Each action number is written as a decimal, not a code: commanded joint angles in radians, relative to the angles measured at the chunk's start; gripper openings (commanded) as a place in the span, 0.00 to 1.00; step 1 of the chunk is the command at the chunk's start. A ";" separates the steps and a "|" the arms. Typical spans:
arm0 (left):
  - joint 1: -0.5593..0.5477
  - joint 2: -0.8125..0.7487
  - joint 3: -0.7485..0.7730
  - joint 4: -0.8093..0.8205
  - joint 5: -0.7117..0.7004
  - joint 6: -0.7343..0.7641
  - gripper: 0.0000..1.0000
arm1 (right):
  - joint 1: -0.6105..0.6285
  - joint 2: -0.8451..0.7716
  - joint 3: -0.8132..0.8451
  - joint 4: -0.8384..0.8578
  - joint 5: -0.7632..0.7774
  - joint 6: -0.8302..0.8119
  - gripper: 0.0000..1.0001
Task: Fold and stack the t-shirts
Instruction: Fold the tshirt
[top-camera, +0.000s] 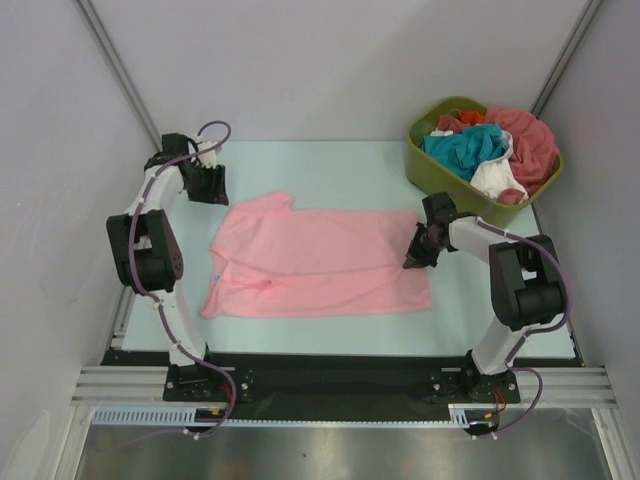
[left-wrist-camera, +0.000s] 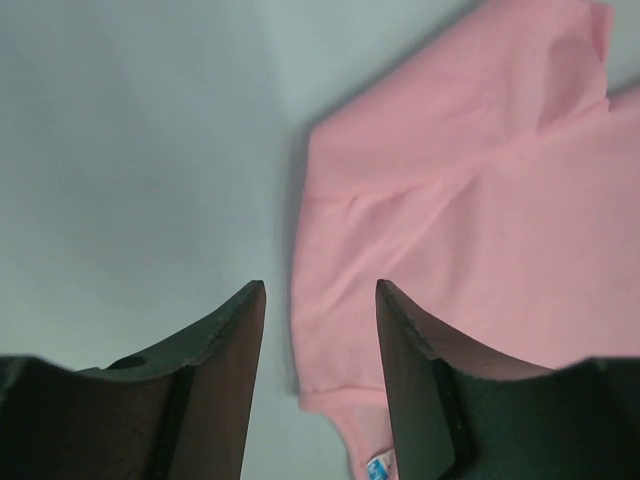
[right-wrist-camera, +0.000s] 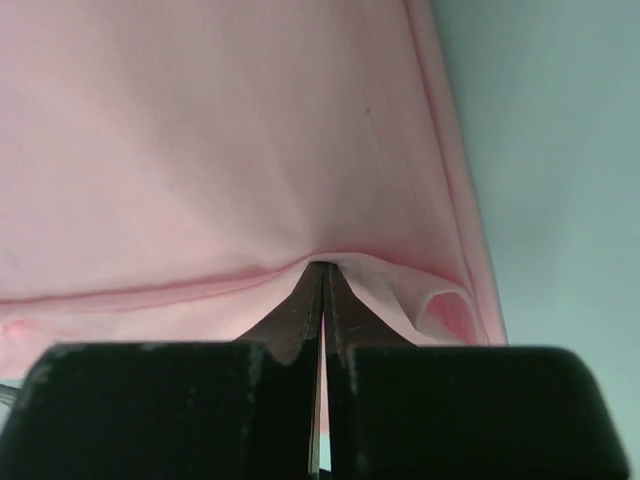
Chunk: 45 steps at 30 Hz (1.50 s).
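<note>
While the right end effector (right-wrist-camera: 322, 268) pinches the light pink t-shirt (top-camera: 320, 262), the left end effector (left-wrist-camera: 320, 286) gapes empty; lone pulling could skew it.

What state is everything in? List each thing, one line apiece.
pink t-shirt: lying on the table, partly folded, one edge pinched.
left gripper: open, empty, beside the shirt.
right gripper: shut on the pink t-shirt's edge.
olive-green tub: upright at the far right corner, full.
shirts in the tub: crumpled in a heap, unfolded.
</note>
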 joint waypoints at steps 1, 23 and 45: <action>-0.019 0.095 0.138 0.059 -0.004 -0.132 0.54 | -0.019 0.036 0.054 0.042 0.002 -0.013 0.00; -0.051 0.399 0.401 0.034 0.023 -0.174 0.61 | -0.064 0.306 0.693 -0.206 0.238 -0.192 0.54; -0.080 0.321 0.332 0.004 0.218 -0.103 0.00 | -0.055 0.532 0.761 -0.130 0.252 -0.231 0.52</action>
